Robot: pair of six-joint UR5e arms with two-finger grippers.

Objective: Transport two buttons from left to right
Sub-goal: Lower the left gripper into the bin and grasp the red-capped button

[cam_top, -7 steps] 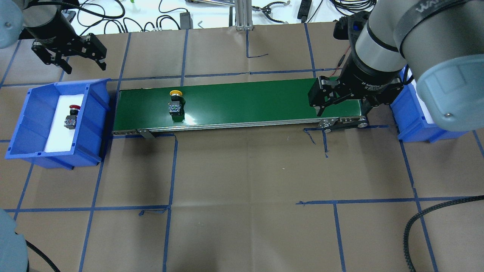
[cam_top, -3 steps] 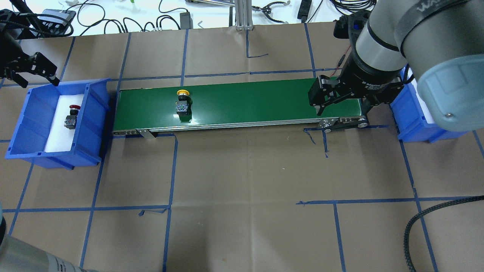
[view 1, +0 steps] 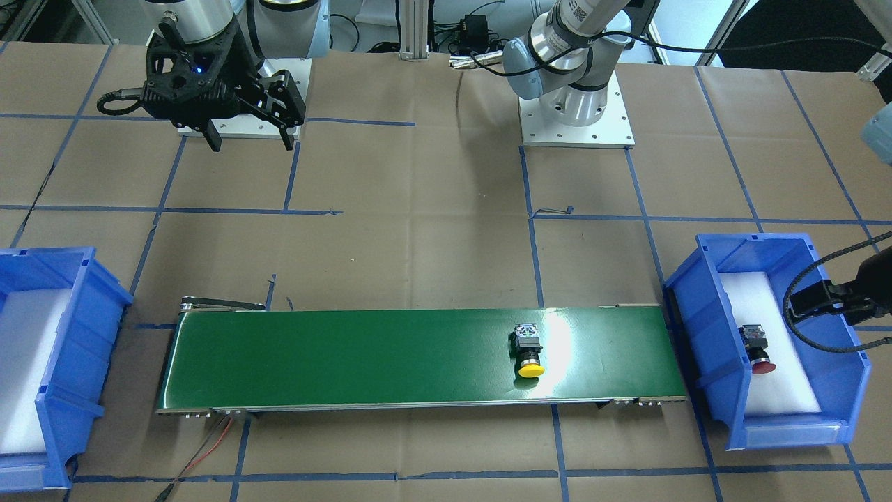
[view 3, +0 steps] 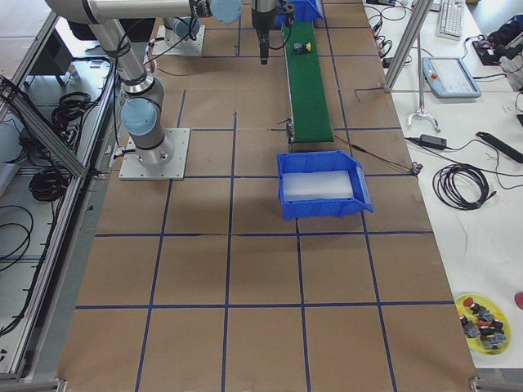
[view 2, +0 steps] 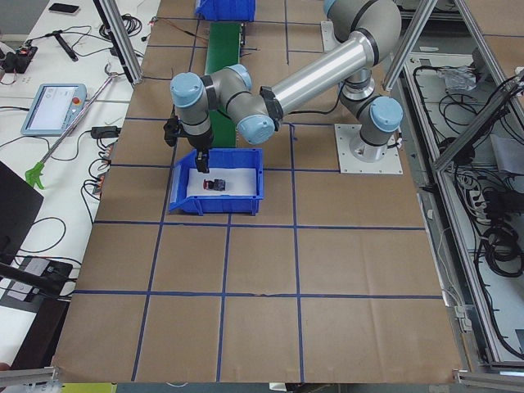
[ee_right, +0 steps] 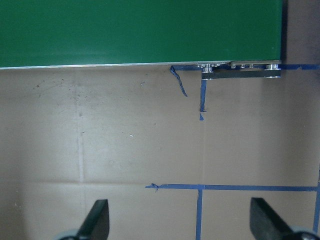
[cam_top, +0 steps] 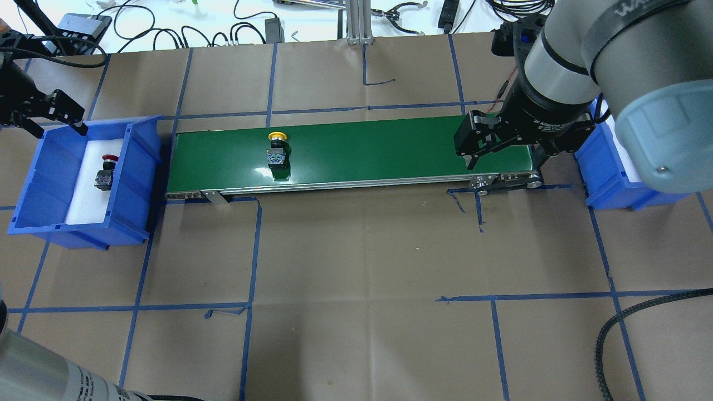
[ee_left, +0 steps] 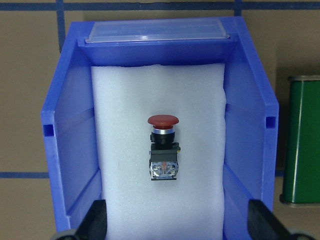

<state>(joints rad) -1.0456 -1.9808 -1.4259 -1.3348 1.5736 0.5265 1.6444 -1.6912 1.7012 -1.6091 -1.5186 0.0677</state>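
The yellow-capped button [cam_top: 277,150] lies on its side on the green conveyor belt [cam_top: 367,146], left of its middle; it also shows in the front view [view 1: 528,352]. The red-capped button [ee_left: 163,150] lies on white foam in the left blue bin [cam_top: 139,167]. My left gripper [cam_top: 42,118] is open and empty, above the bin's far left corner; in the left wrist view the button lies ahead of its fingers [ee_left: 96,220]. My right gripper [cam_top: 506,160] is open and empty over the bare table in front of the belt's right part, well away from the yellow button.
A second blue bin [view 1: 63,328] with white foam stands off the belt's right end, partly under my right arm [cam_top: 613,61]. Cables and tools lie on the white surface beyond the table's far edge [cam_top: 234,28]. A black cable [cam_top: 618,328] curls in at the near right.
The yellow button has travelled a little to the right along the belt. My left gripper has moved left, from behind the bin's right corner to its far left end. My right arm has not moved.
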